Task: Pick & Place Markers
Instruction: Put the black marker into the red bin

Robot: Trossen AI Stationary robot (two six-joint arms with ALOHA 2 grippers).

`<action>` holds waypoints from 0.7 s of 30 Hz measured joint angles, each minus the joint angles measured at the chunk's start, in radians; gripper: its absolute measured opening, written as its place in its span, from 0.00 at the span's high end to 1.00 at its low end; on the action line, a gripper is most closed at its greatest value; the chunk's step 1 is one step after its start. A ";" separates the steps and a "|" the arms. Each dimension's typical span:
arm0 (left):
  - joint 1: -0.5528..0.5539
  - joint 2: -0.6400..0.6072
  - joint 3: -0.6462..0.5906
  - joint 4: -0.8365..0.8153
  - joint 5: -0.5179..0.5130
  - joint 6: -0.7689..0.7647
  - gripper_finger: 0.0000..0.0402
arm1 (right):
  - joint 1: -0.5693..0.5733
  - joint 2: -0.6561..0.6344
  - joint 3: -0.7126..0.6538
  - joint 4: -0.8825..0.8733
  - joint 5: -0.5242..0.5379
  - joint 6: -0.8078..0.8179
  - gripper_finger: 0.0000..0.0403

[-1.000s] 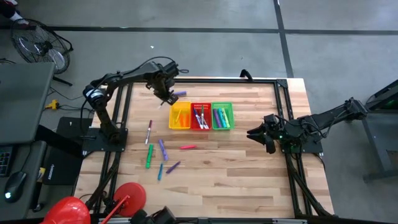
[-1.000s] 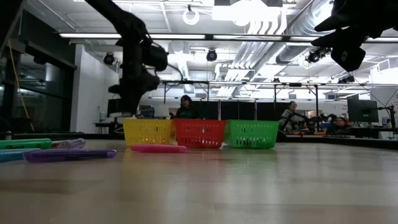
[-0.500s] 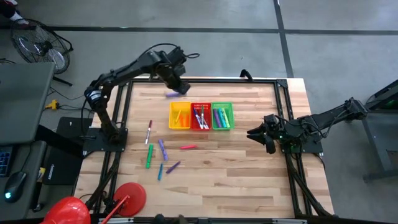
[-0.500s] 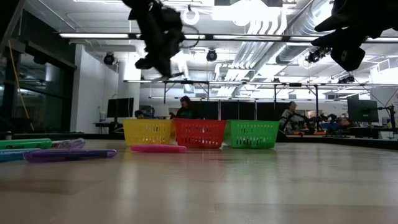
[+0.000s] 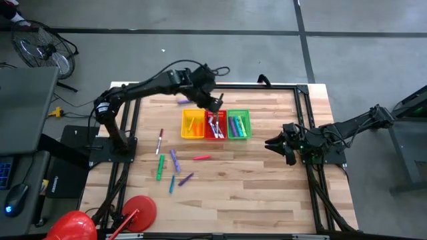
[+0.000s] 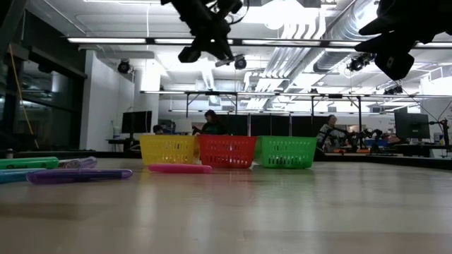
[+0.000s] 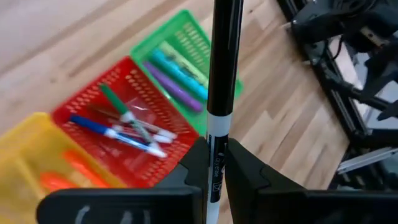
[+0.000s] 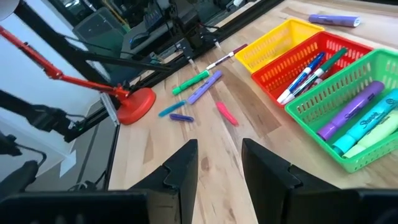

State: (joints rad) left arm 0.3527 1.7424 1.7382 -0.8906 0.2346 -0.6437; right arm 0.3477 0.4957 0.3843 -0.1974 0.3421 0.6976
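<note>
— Loose markers (image 5: 172,163) lie on the table's (image 5: 267,193) left half. The left gripper (image 5: 215,102)?
— High above the red basket (image 5: 215,125), pinching a black-and-white marker (image 7: 222,74).
— And the right gripper (image 5: 275,143)?
— Near the right edge, fingers apart, holding nothing.

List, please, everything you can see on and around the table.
Baskets: three, yellow, red, green, side by side mid-table.
Markers in baskets: several; orange in yellow, thin blue and green in red, purple, teal and green in green.
Loose markers: six, green, teal, pink, two purple, one thin white, on the wood toward the left arm.
Purple marker: one, behind the yellow basket.
Red stand: one, table corner.
Left end effector: shut on a black-and-white marker, above the red basket.
Right end effector: open, idle at the right edge.
</note>
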 joint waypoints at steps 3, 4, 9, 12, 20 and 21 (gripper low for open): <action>-0.046 0.007 -0.012 0.048 -0.051 -0.071 0.94 | 0.000 0.000 0.000 0.000 -0.012 -0.007 0.72; -0.058 0.008 -0.020 0.053 -0.063 -0.091 0.94 | 0.000 0.000 0.000 0.000 -0.012 -0.007 0.72; -0.092 0.008 -0.088 0.147 -0.114 -0.197 0.94 | 0.000 0.000 0.000 0.000 -0.012 -0.026 0.72; -0.100 0.010 -0.149 0.215 -0.132 -0.263 0.94 | 0.000 0.000 0.000 0.000 -0.012 -0.029 0.72; -0.097 0.010 -0.265 0.282 -0.219 -0.424 0.94 | 0.000 0.000 0.000 0.000 -0.012 -0.045 0.72; -0.097 0.010 -0.275 0.279 -0.242 -0.443 0.93 | 0.000 0.000 0.000 0.000 -0.012 -0.047 0.72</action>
State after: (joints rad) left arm 0.2554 1.7523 1.4636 -0.6115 -0.0075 -1.0862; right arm 0.3476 0.4958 0.3843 -0.1974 0.3298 0.6503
